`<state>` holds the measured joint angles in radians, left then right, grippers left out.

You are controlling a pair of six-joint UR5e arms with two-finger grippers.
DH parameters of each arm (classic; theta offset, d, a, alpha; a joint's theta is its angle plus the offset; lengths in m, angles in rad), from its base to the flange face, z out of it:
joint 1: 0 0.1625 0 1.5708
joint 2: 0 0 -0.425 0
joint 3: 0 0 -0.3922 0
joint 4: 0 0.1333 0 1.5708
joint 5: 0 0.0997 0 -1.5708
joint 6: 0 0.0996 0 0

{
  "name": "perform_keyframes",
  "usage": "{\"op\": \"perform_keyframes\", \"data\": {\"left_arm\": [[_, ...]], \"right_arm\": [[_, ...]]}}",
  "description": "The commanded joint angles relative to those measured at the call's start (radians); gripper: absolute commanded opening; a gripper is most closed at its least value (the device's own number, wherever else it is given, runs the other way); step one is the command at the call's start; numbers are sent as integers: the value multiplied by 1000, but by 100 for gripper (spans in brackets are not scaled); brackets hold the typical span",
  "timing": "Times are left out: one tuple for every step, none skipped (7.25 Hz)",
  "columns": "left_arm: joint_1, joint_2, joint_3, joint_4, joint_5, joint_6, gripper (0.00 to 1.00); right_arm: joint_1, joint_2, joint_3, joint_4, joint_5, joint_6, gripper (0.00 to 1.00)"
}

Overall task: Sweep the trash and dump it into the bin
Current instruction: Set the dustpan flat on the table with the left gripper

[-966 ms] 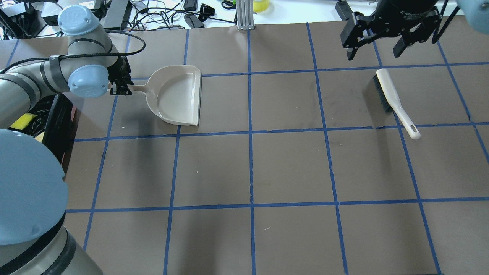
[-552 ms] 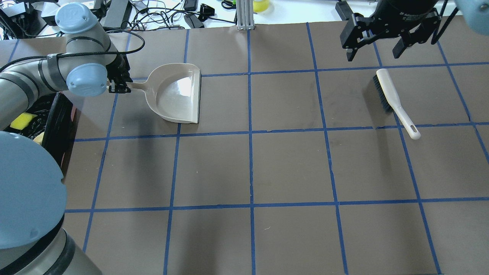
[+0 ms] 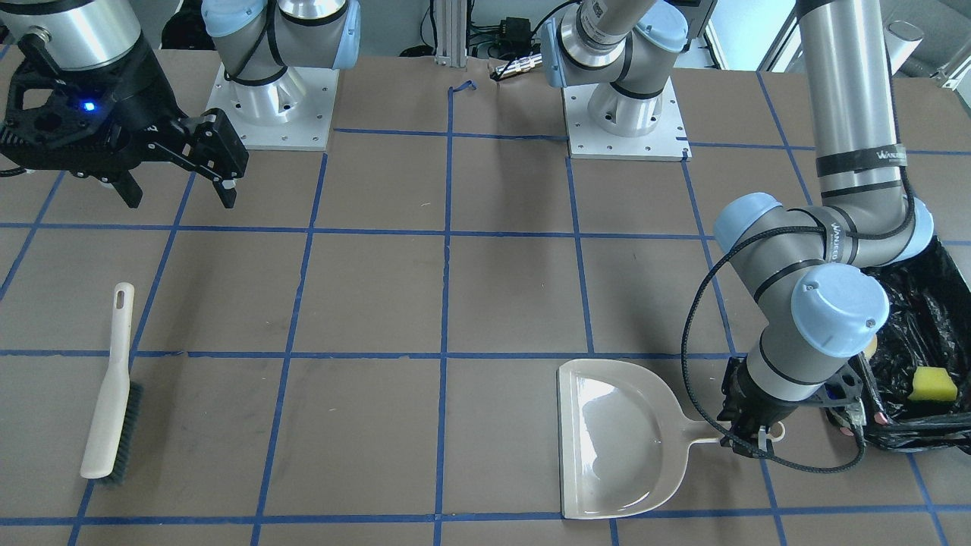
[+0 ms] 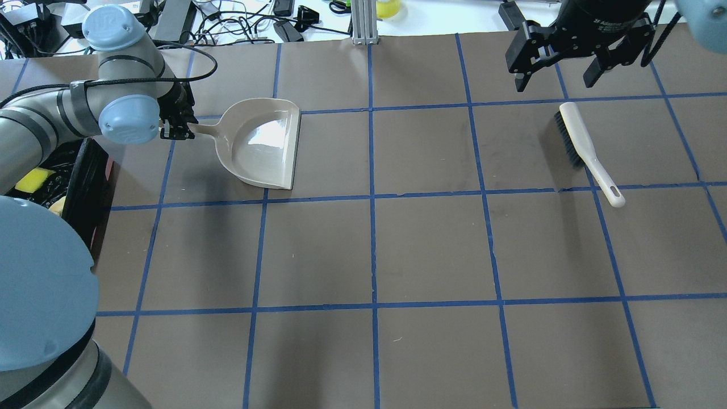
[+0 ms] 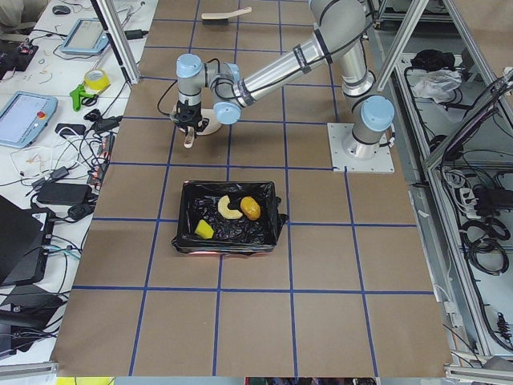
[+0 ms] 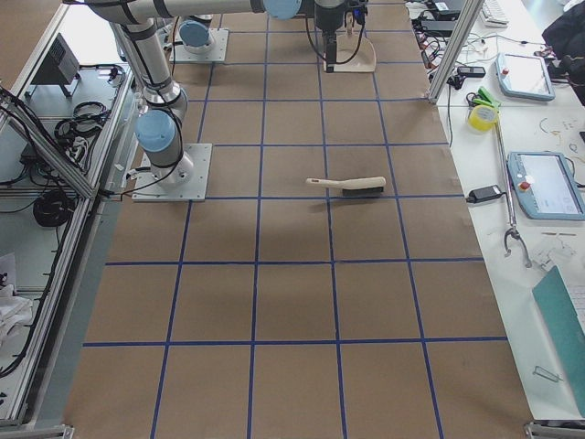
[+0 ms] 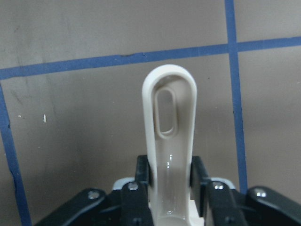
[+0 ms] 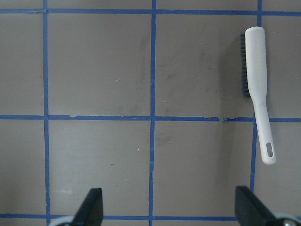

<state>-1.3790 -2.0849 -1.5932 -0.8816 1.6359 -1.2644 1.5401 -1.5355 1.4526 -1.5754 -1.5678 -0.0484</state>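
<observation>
Trash point(image 5: 230, 210), all three pieces, already lies in black-lined rectangular bin point(image 5: 268, 234); left tool point(image 4: 177, 129) grips empty beige plastic dustpan point(image 4: 264, 147), right tool point(image 4: 555, 83) wide.

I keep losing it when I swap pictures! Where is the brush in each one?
Exterior front-facing: the brush lies at lower left.
Overhead exterior: brush at upper right.
Exterior left: brush, tiny, at the top edge.
Exterior right: brush near the middle.
Right wrist-mounted: brush at upper right.
Left wrist-mounted: not in it.
Shared landmark: the blue tape line that its handle crosses.
</observation>
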Motion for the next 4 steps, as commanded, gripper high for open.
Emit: {"op": "perform_keyframes", "data": {"left_arm": [[0, -4, -1, -4, -1, 14, 0], [0, -3, 1, 1, 1, 54, 8], [0, -1, 1, 1, -1, 68, 25], [0, -3, -1, 1, -1, 68, 45]], "right_arm": [[0, 0, 0, 0, 0, -1, 100], [0, 0, 0, 0, 0, -1, 100], [0, 1, -1, -2, 2, -1, 100], [0, 1, 2, 0, 2, -2, 100]]}}
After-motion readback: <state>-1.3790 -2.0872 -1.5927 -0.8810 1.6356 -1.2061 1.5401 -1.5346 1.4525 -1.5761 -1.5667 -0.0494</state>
